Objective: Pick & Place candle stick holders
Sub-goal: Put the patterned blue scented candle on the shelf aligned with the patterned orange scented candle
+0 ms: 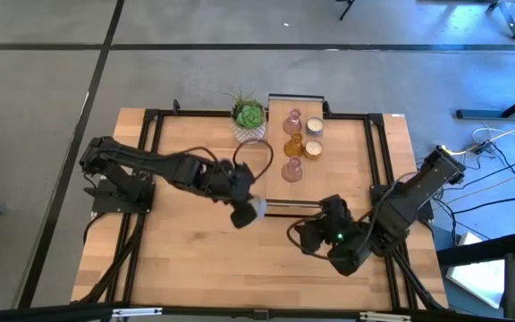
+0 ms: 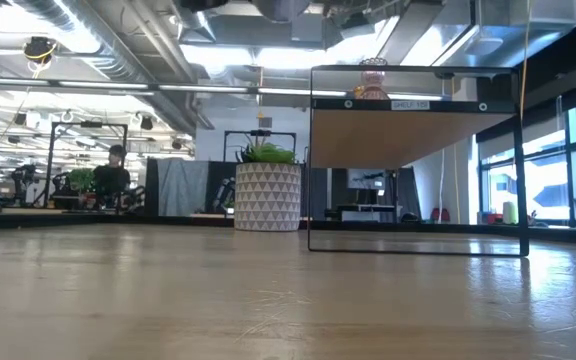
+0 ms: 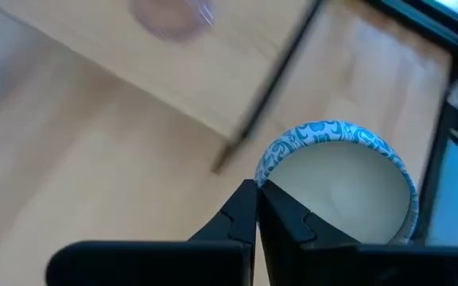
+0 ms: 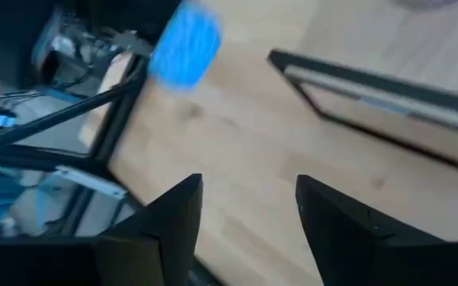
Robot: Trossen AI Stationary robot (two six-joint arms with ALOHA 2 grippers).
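Cream-white holder [image 3: 340, 187] – base hidden – pinched by left gripper [image 3: 257, 208].

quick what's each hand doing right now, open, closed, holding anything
Left hand: closed on the rim of a round cream-white holder.
Right hand: open, holding nothing.

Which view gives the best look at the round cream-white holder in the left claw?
The left wrist view: the left claw is shut on the rim of the cream-white holder, showing its blue-patterned edge and pale inside. The high view shows it only as a small pale blob at the claw. The low and right wrist views miss it.
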